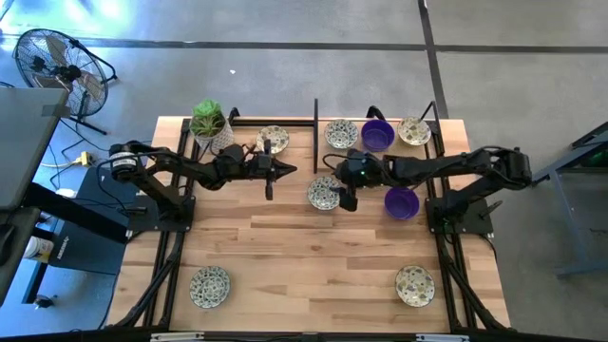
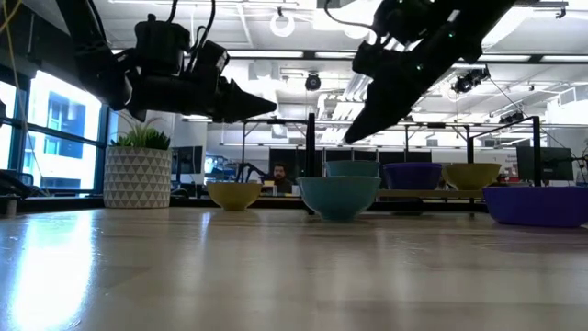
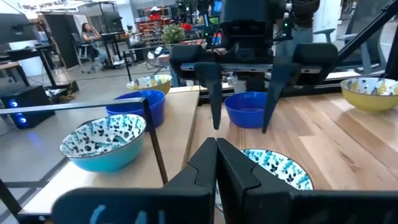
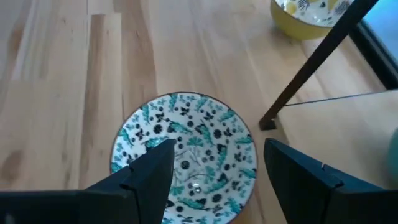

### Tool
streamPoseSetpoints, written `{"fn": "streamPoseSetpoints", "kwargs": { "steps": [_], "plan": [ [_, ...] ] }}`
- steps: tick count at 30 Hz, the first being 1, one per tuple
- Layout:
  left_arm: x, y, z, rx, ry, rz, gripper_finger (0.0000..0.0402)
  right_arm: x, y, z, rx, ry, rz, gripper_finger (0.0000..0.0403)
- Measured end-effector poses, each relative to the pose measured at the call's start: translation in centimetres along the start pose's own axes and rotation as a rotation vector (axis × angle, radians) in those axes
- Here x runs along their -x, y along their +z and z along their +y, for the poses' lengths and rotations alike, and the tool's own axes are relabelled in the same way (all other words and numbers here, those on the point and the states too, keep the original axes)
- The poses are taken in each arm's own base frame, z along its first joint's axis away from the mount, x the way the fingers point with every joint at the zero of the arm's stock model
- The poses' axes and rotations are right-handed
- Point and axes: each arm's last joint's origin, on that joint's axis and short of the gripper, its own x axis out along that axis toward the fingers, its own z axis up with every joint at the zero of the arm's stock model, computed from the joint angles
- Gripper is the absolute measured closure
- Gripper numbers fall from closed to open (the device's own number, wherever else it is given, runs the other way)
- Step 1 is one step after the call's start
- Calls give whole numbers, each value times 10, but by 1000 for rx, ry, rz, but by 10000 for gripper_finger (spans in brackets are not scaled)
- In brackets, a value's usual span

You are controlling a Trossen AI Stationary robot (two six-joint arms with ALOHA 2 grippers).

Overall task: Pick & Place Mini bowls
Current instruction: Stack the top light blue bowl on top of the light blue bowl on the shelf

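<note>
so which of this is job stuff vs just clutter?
Job:
patterned bowls, e.g. centre one under the open right gripper
purple bowls
left gripper, shut, waiting

Clutter:
potted plant
floor fan
black rack bar

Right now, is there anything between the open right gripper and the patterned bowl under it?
No. In the right wrist view the right gripper hangs open directly above the patterned bowl, with only air between them.
</note>
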Motion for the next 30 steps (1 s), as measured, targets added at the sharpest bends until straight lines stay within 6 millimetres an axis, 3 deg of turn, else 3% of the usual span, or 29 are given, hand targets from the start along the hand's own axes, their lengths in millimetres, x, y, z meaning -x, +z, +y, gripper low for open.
{"fn": "streamPoseSetpoints", "kwargs": {
  "steps": [8, 21, 25, 30],
  "plan": [
    [-1, 0, 0, -26, -3, 3, 401, -1, -1, -22, -239, -58, 1, 167],
    [-1, -4, 0, 28, -8, 48, 402, -22, -21, -37, -379, -66, 137, 167],
    [-1, -5, -1, 50, -10, 60, 402, -23, -24, -40, -380, -72, 155, 167],
    [-1, -6, -1, 69, -26, 68, 402, -19, -23, -37, -215, -29, 169, 167]
  ]
}}
